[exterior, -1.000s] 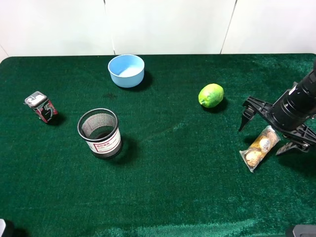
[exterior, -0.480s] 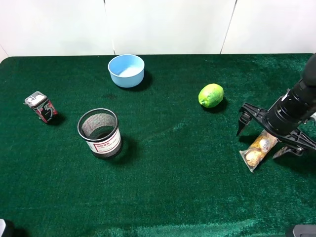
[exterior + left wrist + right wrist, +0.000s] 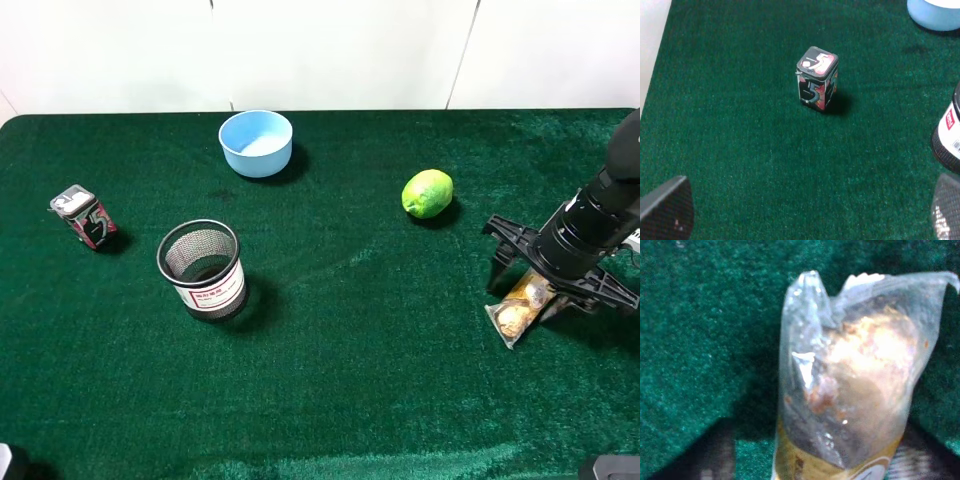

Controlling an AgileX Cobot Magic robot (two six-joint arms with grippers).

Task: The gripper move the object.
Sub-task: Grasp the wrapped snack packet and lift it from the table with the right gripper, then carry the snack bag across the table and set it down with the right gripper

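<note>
A green cloth [image 3: 350, 380] covers the table. 1 light-blue bowl [image 3: 256, 142] sits far, left of centre. 1 lime [image 3: 427, 193] lies right of centre. 1 black mesh cup [image 3: 201, 268] stands nearer, with 1 small red-black tin [image 3: 83, 216] further left.

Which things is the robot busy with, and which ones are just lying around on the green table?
In the job: the right gripper, open, and the chocolate packet between its fingers.

Just lying about: lime, blue bowl, mesh cup, small can.
</note>
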